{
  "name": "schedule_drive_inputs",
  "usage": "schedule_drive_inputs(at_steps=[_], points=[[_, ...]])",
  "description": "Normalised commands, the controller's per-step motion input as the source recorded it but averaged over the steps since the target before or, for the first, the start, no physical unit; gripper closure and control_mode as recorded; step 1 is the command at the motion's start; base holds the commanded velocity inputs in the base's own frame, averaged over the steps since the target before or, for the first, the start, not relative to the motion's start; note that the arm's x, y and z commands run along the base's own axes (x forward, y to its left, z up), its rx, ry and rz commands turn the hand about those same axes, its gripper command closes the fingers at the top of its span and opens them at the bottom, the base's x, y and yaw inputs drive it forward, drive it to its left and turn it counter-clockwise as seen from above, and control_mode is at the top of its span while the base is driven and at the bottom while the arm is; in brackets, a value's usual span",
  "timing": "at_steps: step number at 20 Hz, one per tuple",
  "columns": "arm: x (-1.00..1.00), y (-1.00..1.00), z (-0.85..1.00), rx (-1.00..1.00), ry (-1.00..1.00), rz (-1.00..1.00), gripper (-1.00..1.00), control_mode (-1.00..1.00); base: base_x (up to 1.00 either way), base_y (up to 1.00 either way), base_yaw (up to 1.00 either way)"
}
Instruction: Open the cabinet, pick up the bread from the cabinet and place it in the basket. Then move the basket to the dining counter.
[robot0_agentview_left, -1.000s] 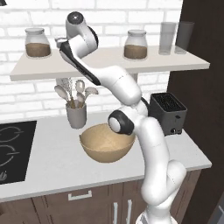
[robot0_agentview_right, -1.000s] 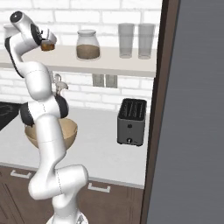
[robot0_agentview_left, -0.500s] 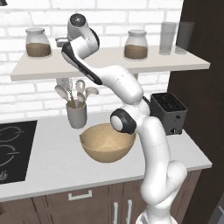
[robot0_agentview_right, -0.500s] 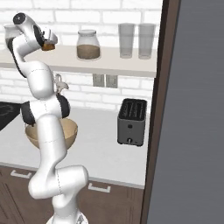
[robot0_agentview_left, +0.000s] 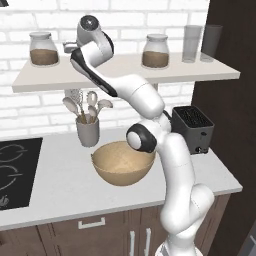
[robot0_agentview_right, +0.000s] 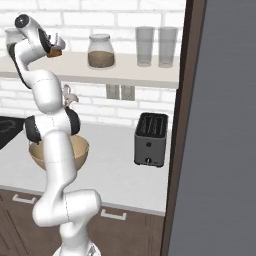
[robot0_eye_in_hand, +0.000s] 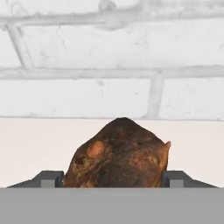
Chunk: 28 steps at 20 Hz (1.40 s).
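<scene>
Hand view: the pale shelf (robot0_eye_in_hand: 39, 148) under white brick carries no load here; the gripper (robot0_eye_in_hand: 114, 178) is clamped on the rough dark brown bread lump (robot0_eye_in_hand: 118, 155), its long axis running across between the fingers, humped crown toward the wall.

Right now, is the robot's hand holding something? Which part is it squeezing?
Yes. The gripper holds the bread, one finger on each of its two opposite sides, low on the lump, up at the shelf by the brick wall.

A home kitchen: black cooktop (robot0_agentview_left: 12, 170), toaster (robot0_agentview_right: 151, 139), utensil crock (robot0_agentview_left: 87, 131), jars on a shelf (robot0_agentview_left: 125, 70)
</scene>
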Motion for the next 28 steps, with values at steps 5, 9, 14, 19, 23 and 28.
schedule_drive_inputs(at_steps=[5,9,14,19,23,28], points=[[-0.83,-0.03,0.0,0.0,-0.02,-0.06,1.0,-1.0,0.0,0.0,0.0],[-1.0,-0.07,-0.37,0.0,-0.2,-0.05,1.0,-1.0,0.0,0.0,0.0],[-1.0,-0.28,-0.7,0.02,-0.34,-0.03,1.0,-1.0,0.0,0.0,0.0],[-1.0,-0.66,-0.08,0.23,-0.16,-0.03,1.0,-1.0,0.0,0.0,0.0],[-1.0,-0.54,0.0,0.26,-0.09,0.0,1.0,-1.0,0.0,0.0,0.0],[-1.0,-0.37,-0.13,0.22,-0.03,0.0,1.0,-1.0,0.0,0.0,0.0]])
